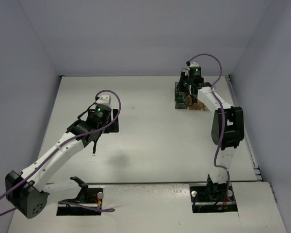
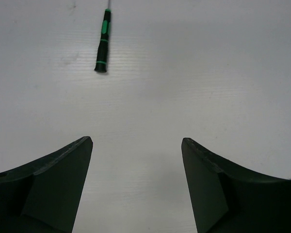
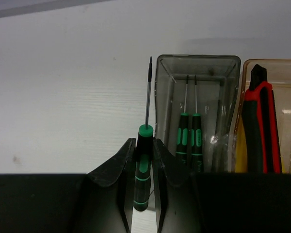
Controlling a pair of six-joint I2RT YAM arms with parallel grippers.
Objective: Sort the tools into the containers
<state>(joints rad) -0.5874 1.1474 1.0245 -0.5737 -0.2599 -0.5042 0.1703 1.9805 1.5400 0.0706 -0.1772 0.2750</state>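
Your right gripper [image 3: 143, 143] pinches a screwdriver [image 3: 145, 132] just beside the grey bin [image 3: 199, 60] (its mates [image 3: 189, 137] lie inside); your left gripper [image 2: 137, 141] gapes toward a loose screwdriver [image 2: 104, 43].

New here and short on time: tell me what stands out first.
The right gripper clamps a screwdriver just left of the grey bin, which holds two others. The left gripper hangs open, with a lone screwdriver lying on the table ahead of it.
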